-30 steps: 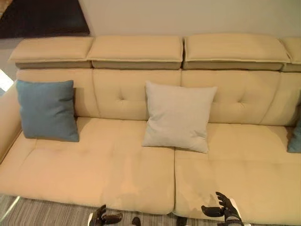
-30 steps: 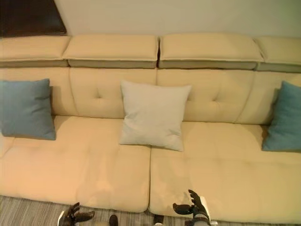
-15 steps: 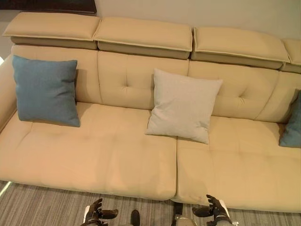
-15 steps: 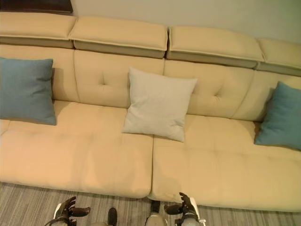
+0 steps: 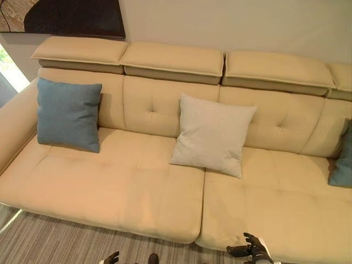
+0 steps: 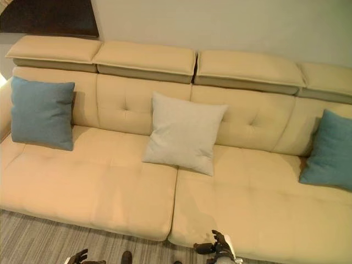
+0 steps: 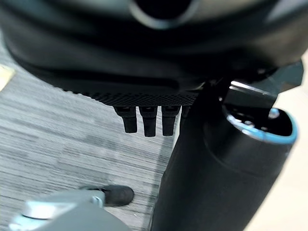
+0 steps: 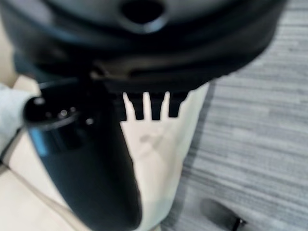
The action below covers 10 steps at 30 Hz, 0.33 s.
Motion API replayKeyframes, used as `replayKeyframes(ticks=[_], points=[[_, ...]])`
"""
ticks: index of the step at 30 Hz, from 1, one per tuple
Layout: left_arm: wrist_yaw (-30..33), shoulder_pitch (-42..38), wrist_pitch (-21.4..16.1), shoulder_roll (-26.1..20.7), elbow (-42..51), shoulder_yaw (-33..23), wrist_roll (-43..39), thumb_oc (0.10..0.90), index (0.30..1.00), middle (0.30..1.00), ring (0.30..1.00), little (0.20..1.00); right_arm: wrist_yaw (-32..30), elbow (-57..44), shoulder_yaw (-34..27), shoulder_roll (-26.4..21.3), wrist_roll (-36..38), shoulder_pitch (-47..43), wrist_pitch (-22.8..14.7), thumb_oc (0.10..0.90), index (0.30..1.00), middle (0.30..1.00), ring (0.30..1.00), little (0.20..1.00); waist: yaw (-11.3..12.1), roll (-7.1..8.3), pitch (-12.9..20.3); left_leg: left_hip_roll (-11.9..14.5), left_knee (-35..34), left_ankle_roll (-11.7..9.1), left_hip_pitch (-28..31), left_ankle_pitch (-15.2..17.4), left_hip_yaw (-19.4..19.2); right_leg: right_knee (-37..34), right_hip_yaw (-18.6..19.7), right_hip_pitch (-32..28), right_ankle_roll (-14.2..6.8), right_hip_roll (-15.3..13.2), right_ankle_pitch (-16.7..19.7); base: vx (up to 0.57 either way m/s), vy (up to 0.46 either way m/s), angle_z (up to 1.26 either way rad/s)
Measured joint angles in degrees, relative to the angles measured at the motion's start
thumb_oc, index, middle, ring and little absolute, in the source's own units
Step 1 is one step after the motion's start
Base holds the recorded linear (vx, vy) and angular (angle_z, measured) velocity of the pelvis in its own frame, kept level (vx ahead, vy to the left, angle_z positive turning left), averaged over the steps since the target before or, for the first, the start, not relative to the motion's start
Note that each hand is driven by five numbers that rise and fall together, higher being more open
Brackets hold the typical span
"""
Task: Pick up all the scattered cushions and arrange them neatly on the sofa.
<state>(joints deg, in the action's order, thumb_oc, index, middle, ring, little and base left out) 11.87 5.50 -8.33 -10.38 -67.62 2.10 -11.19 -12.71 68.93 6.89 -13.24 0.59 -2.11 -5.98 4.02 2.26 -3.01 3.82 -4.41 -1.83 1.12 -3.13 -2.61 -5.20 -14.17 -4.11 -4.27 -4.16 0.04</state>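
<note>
Looks like a home living room. Shows a long beige upholstered sofa [image 5: 165, 187] with tufted back and raised headrests, set against a plain pale wall [image 5: 231, 25], with throw cushions leaning on its back (a blue cushion [image 5: 69, 114] at the left end, a light grey cushion [image 5: 212, 135] in the middle, another blue cushion [image 6: 331, 149] at the right end). Includes grey striped carpet [image 5: 49, 242] in front and the corner of a dark framed picture [image 5: 77, 16] on the wall.
</note>
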Motion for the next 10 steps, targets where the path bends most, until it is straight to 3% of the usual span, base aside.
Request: replayKeyframes(ticks=[10], points=[[-0.31, -1.10, 0.07, -0.04, -0.05, 0.13, 0.20, 0.800, 0.900, 0.900, 0.900, 0.900, 0.08, 0.58, 0.02, -0.04, -0.08, 3.00, 1.10, 0.800, 0.900, 0.900, 0.900, 0.900, -0.31, -1.50, 0.80, -0.90, -0.59, -0.17, 1.92, -0.12, 0.13, -0.05, -0.04, -1.67, -0.51, -0.61, 0.26, 0.00, -0.011, 0.01]])
